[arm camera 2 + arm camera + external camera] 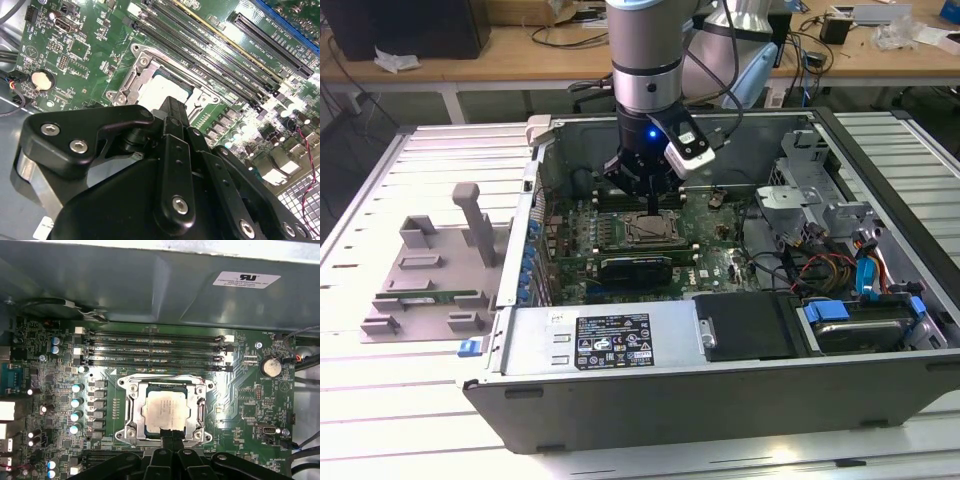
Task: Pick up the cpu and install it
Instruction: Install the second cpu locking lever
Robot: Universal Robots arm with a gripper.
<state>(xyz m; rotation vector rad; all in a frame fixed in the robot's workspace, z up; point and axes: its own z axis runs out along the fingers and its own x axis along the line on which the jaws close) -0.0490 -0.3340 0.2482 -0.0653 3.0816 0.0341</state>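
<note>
Exterior view: arm reaches down from top centre of frame into the open computer case (880,330), which lies on its side on a slatted white table (380,400). Gripper (655,205) hangs low over the green motherboard (710,255), just above the socket frame (655,232) in the middle of the board. A grey fixture tray (430,275) sits on the table at the exterior view's left, right beside the case. Cpu (167,410) lies flat inside the socket frame (131,410) in the first wrist view, silver-grey top plate facing up, frame metal showing on all visible sides. Gripper (172,436) in that view: the two black fingertips sit pressed side by side with no gap visible between them, nothing clamped, and their tips overlap the lower edge of the cpu in the picture; whether they touch the plate cannot be told. Second wrist view: gripper (172,102) body covers the lower half of the frame, its narrow black tip pointing at the cpu (155,90), which lies just beyond the tip inside the socket frame (131,75). Memory slots (155,347) run in parallel rows beside the socket, at upper centre of the first wrist view. A round coin cell (271,366) sits on the board at the right of that frame.
</note>
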